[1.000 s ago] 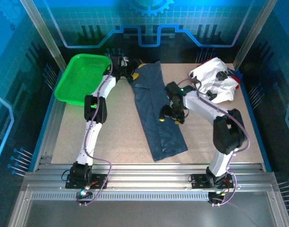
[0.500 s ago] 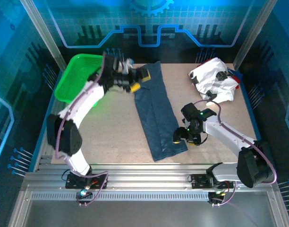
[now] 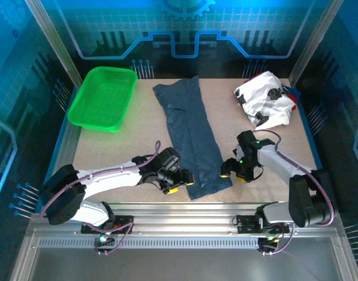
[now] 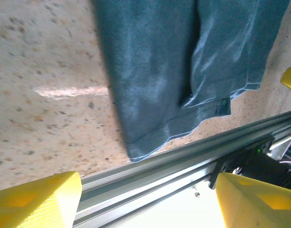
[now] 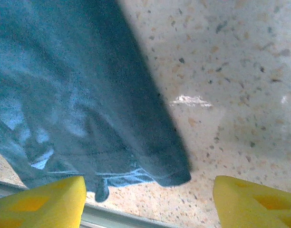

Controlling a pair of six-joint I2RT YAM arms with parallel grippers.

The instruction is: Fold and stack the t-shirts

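Cloth first: the slate-blue t-shirt [image 3: 192,137] lies as a long, narrow folded strip down the middle of the desk [image 3: 138,134], its far end near the back edge and its near end close to the front rail [image 3: 185,208]. My left gripper [image 3: 182,181] sits low at the strip's near left corner, jaws spread wide with nothing between them. From my left wrist the hem lies flat ahead of the jaws, untouched. My right gripper [image 3: 232,175] is just beside the near right corner, also open and empty. The white t-shirts [image 3: 264,99], with black print and a bit of red, are heaped at the far right, well apart from me. The green basket [image 3: 103,99] stands at the far left.
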